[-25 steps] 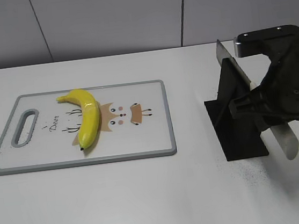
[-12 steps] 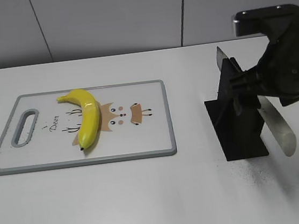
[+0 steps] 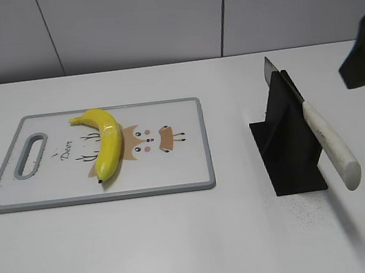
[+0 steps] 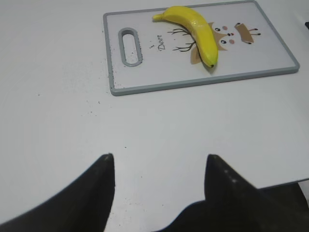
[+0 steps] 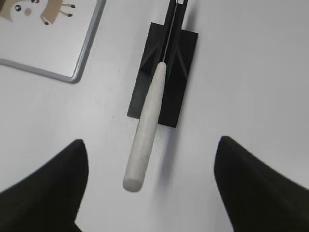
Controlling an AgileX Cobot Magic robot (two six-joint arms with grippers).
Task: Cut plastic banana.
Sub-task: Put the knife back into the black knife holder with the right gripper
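Plastic banana (image 3: 104,143) lies on cutting board (image 3: 173,170), over deer print, dark tip toward board's near edge, stem toward far edge. Knife (image 3: 321,135) sits in black stand (image 3: 288,151) right of board, pale handle sticking out. My right gripper (image 5: 149,145) spread wide above handle, holding nothing. My left gripper (image 4: 159,162) also spread, empty, over bare table (image 4: 58,96) near board.
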